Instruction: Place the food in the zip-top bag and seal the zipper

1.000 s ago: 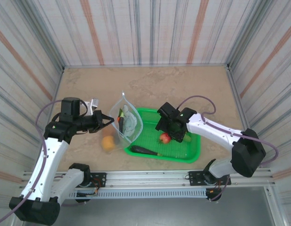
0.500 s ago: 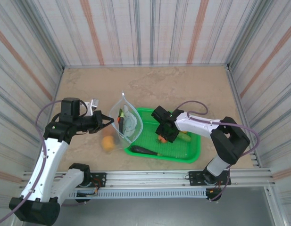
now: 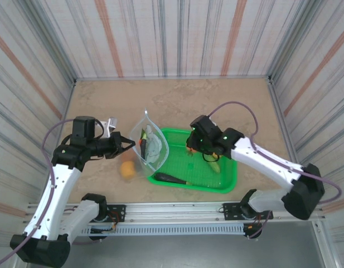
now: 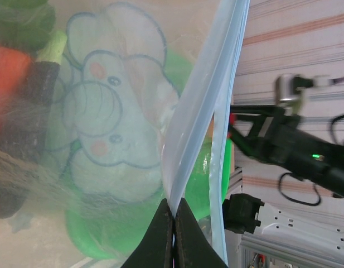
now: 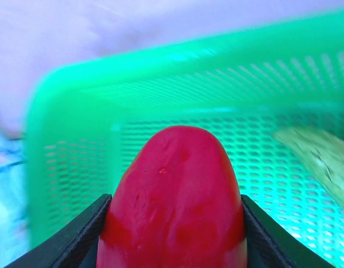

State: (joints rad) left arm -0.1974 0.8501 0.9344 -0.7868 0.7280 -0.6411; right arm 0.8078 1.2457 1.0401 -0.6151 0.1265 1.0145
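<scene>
The clear zip-top bag (image 3: pixel 151 143) stands open just left of the green basket. My left gripper (image 3: pixel 127 144) is shut on its mouth edge, and the left wrist view shows the jaws (image 4: pixel 173 215) pinching the pale blue zipper strip (image 4: pixel 213 95). A cartoon print (image 4: pixel 105 111) and some food, an orange-red piece (image 4: pixel 7 67), show inside the bag. My right gripper (image 3: pixel 194 149) hangs over the basket, shut on the red apple (image 5: pixel 174 195), which sits between both fingers (image 5: pixel 88 234). An orange fruit (image 3: pixel 127 169) lies inside the bag. A dark eggplant (image 3: pixel 170 178) and a green cucumber (image 3: pixel 215 166) lie in the basket.
The green mesh basket (image 3: pixel 230 178) sits in the middle of the table, its wall (image 5: pixel 105 84) close ahead of the right gripper. Striped walls enclose the table on three sides. The cucumber (image 5: pixel 319 156) lies to the right of the held apple.
My right gripper has shut on the red apple and lifted it off the basket floor, shifting toward the basket's back. The left gripper and the bag have not moved.
</scene>
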